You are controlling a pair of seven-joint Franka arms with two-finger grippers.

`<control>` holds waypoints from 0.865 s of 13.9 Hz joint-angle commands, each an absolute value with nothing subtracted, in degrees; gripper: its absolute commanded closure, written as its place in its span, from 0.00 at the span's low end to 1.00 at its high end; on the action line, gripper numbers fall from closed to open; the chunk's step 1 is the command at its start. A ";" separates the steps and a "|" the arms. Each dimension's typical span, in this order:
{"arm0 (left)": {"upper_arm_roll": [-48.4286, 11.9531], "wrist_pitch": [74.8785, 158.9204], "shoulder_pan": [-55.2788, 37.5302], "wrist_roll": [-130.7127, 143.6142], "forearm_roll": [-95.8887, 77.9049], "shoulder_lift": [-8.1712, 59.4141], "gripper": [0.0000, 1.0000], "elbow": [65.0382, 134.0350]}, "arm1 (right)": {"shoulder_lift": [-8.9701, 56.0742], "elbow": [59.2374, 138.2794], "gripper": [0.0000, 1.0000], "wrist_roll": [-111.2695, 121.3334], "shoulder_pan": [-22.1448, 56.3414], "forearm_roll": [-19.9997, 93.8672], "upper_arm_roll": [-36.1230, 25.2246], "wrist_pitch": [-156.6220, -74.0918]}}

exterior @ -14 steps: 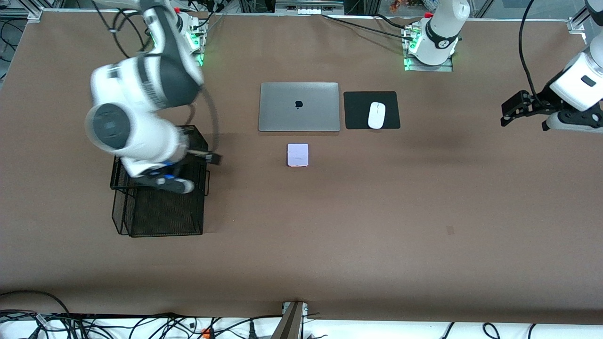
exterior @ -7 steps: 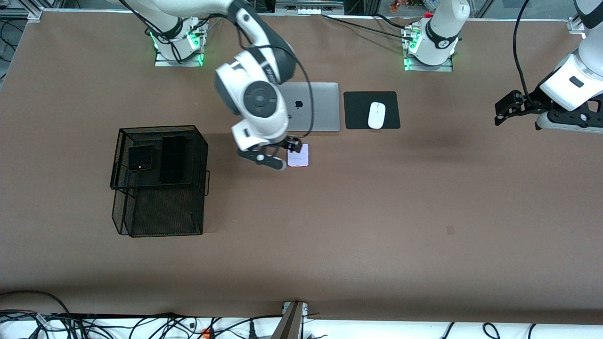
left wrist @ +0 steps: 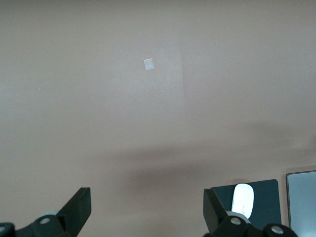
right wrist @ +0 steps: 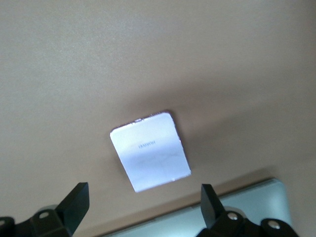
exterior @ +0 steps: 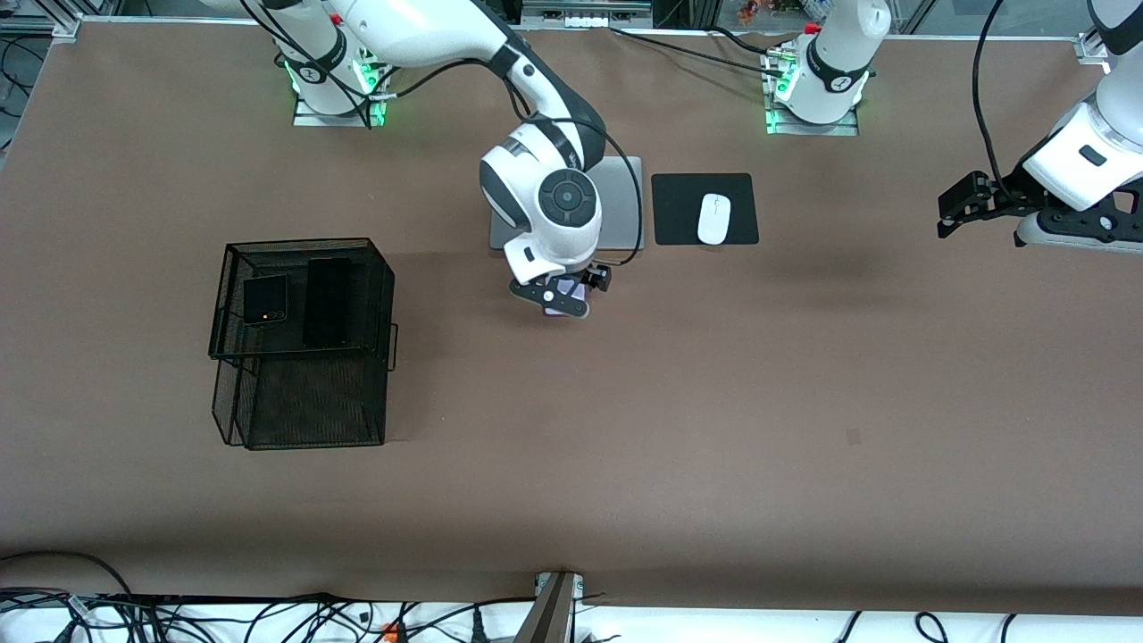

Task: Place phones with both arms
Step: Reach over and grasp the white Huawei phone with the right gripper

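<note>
Hovering released over the lavender phone [right wrist: 149, 157] lying on the counter [exterior: 714, 402] just before the laptop [exterior: 616, 201], the right pincer [exterior: 563, 293]; the left pincer [exterior: 960, 205] waits, also released.

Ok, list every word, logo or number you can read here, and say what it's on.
Pale lavender phone, under the open right hand: one faint printed word, too blurred to read.
Left arm's base: a small dark mark, too small to read.
Grey laptop, white mouse, waiting left hand: no text visible.
</note>
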State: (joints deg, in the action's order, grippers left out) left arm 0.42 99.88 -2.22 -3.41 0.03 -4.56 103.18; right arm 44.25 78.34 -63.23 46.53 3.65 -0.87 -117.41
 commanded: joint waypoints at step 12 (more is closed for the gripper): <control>0.62 99.40 -2.55 -3.69 0.97 -4.57 0.00 103.01 | 47.28 84.64 0.00 -55.12 47.37 0.00 -0.79 -128.23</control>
